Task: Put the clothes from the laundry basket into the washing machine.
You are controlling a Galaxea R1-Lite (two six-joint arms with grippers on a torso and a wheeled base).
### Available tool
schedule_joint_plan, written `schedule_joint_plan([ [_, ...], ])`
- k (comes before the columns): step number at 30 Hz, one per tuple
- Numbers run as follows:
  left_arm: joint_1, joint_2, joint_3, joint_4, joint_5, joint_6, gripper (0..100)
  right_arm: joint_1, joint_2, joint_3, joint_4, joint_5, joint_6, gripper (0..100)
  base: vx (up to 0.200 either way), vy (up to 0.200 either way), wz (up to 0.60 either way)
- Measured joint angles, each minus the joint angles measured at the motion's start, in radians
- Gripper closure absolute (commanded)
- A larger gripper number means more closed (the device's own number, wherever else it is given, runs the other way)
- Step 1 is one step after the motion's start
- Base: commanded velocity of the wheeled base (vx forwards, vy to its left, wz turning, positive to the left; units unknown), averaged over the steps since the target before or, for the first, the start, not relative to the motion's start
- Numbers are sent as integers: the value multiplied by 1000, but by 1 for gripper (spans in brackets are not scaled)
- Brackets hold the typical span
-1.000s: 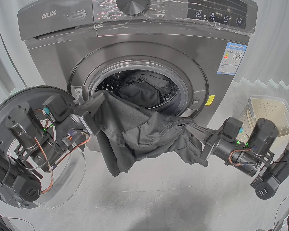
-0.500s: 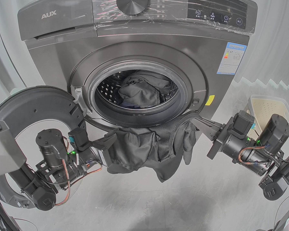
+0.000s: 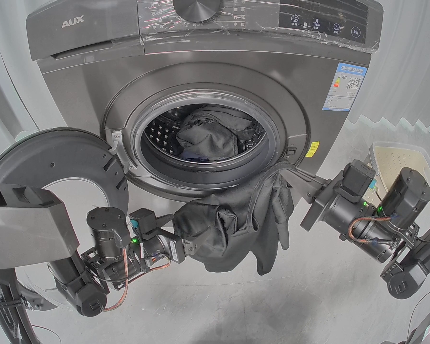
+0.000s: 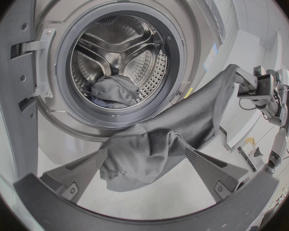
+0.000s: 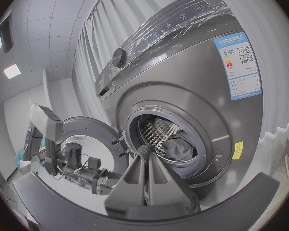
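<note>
A dark garment (image 3: pixel 239 220) hangs in front of the washing machine (image 3: pixel 200 72), below its open drum mouth. My right gripper (image 3: pixel 291 175) is shut on the garment's upper right edge, a rolled bit of cloth pinched at its tips (image 5: pixel 144 151). My left gripper (image 3: pixel 181 232) sits low on the left with its fingers (image 4: pixel 101 156) spread wide. The bunched lower end of the garment (image 4: pixel 141 154) lies between them. More dark clothes (image 3: pixel 210 137) rest inside the drum (image 4: pixel 114 90). The cream laundry basket (image 3: pixel 401 163) stands on the floor at the right, behind my right arm.
The round machine door (image 3: pixel 57 158) stands swung open to the left, just above my left arm. A pale curtain (image 3: pixel 411 72) hangs behind and beside the machine. Bare grey floor (image 3: pixel 253 302) lies in front.
My left arm dropped from the drum mouth to low down and moved right. The garment came off the opening's rim and now hangs lower, bunched. My right gripper rose slightly, still holding.
</note>
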Motion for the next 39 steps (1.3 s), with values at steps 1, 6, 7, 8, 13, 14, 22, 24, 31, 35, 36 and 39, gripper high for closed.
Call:
schedule_joint_plan([
  [1,-4,4,1,-12,-6,1,0,1,5,-10,1,-14,2,100,0,0,0],
  [6,-28,14,3,-52,-20,4,0,3,37,-53,1,-60,32,100,0,0,0],
  [7,-32,15,3,-54,-19,6,0,3,43,-60,2,-66,37,100,0,0,0],
  [8,-37,16,3,-55,-19,9,0,3,49,-65,1,-70,39,100,0,0,0],
  [13,-61,18,0,-56,-23,31,0,2,71,-87,1,-74,43,100,0,0,0],
  [14,-67,18,-1,-57,-24,34,0,2,76,-94,1,-76,46,100,0,0,0],
  [22,-119,35,-26,-58,-58,39,0,2,112,-145,-6,-111,68,100,0,0,0],
  [24,-126,47,-44,-57,-60,40,0,2,118,-152,-7,-113,72,100,0,0,0],
  [31,-137,100,-131,-57,-59,44,0,5,126,-160,-8,-113,74,100,0,0,0],
  [35,-137,147,-194,-57,-57,77,0,6,126,-160,-8,-113,74,100,0,0,0],
  [36,-135,160,-211,-57,-57,84,0,6,126,-160,-8,-114,73,100,0,0,0],
  [39,-131,195,-256,-56,-55,91,0,6,124,-160,-8,-113,73,100,0,0,0],
])
